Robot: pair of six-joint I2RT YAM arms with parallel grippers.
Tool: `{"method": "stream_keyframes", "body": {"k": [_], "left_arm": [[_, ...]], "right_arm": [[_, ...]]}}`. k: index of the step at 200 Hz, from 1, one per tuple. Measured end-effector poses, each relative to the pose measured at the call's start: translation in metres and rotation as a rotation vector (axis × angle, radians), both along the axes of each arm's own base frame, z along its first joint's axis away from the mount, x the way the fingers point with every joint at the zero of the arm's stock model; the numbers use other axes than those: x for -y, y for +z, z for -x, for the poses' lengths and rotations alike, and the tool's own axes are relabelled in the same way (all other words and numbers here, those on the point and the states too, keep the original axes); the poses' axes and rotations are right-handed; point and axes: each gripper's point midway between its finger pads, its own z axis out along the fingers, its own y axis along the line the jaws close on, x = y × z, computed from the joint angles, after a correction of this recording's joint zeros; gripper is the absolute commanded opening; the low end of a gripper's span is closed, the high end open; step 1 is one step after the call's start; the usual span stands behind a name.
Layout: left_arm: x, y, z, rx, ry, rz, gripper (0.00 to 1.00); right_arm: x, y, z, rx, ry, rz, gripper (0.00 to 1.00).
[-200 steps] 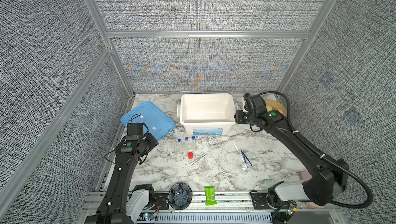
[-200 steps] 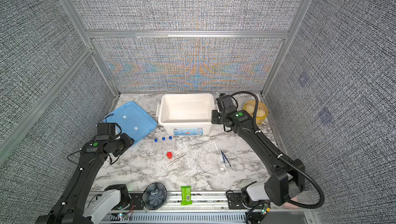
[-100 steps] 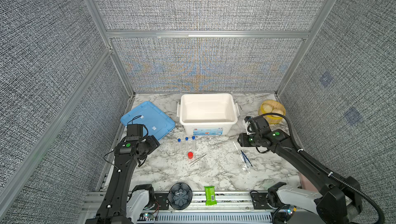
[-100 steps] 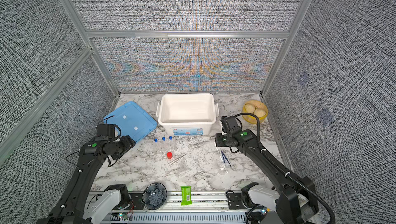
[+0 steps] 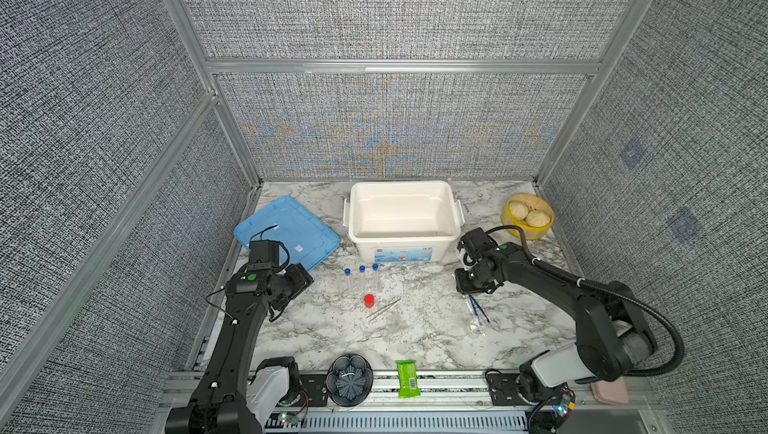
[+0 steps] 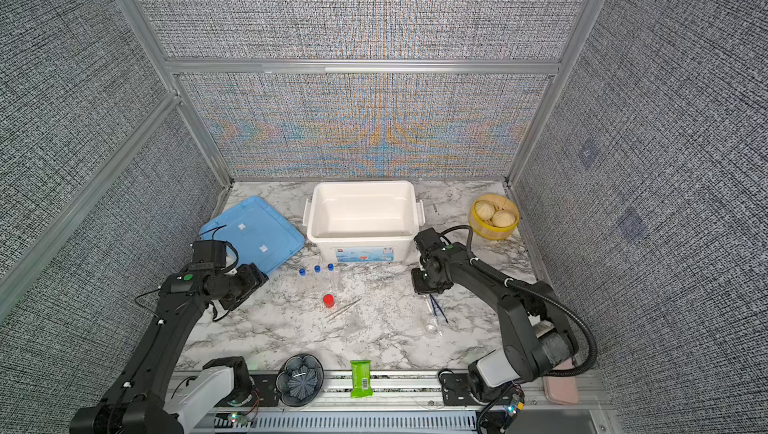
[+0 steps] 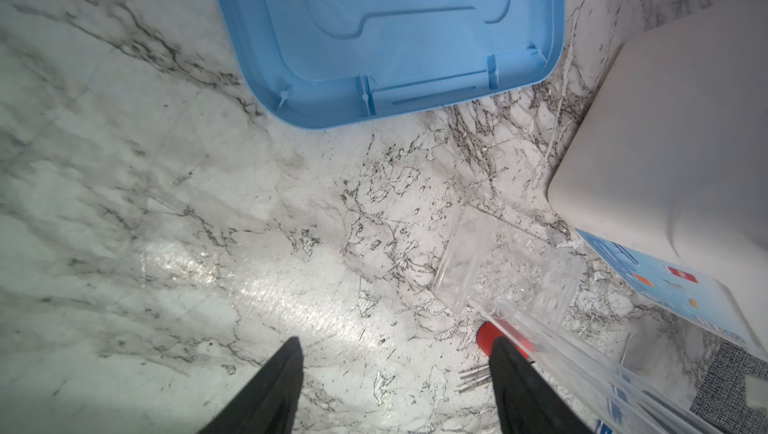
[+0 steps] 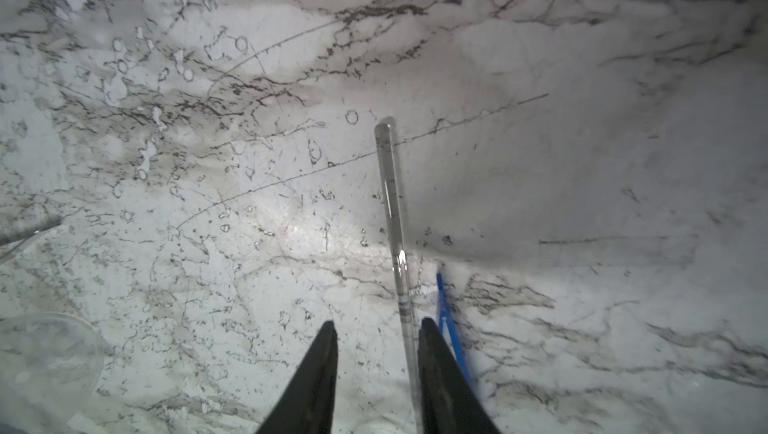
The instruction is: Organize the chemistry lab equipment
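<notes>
End effector (image 8: 379, 322) on the right arm hangs low over the table (image 5: 415, 340), its two fingers (image 8: 320, 369) a little apart. The thin clear dropper (image 8: 392, 203) lies flat between them, close to one finger, not pinched. The dark blue tweezers (image 8: 444, 307) lie just outside that finger. The left end effector (image 7: 395, 340) is wide open and holds nothing, near the blue lid. Three blue-capped tubes (image 5: 362, 276) stand in front of the white bin (image 5: 444, 240).

Grey woven walls (image 5: 395, 4), aluminium frame (image 5: 399, 66), marble tabletop (image 5: 316, 328)
</notes>
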Motion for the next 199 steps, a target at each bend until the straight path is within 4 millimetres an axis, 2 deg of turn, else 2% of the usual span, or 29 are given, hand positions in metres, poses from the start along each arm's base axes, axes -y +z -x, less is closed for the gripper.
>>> {"method": "stream_keyframes", "body": {"k": [37, 77, 121, 162, 199], "left_arm": [[0.002, 0.002, -0.002, 0.018, 0.001, 0.016, 0.73], [0.003, 0.001, -0.003, 0.016, -0.002, 0.026, 0.73], [0.003, -0.002, -0.001, 0.009, 0.016, 0.036, 0.73], [0.005, -0.004, -0.002, 0.002, 0.035, 0.058, 0.73], [0.008, -0.002, -0.004, 0.005, 0.028, 0.073, 0.73]], "right_arm": [[-0.002, -0.011, -0.002, -0.021, 0.010, 0.002, 0.32], [-0.001, -0.011, -0.007, -0.001, 0.001, 0.005, 0.29], [0.003, -0.018, -0.001, -0.015, -0.021, 0.011, 0.28], [0.005, -0.028, -0.003, -0.042, -0.048, 0.035, 0.21], [0.000, -0.029, -0.007, -0.040, -0.063, 0.038, 0.16]]}}
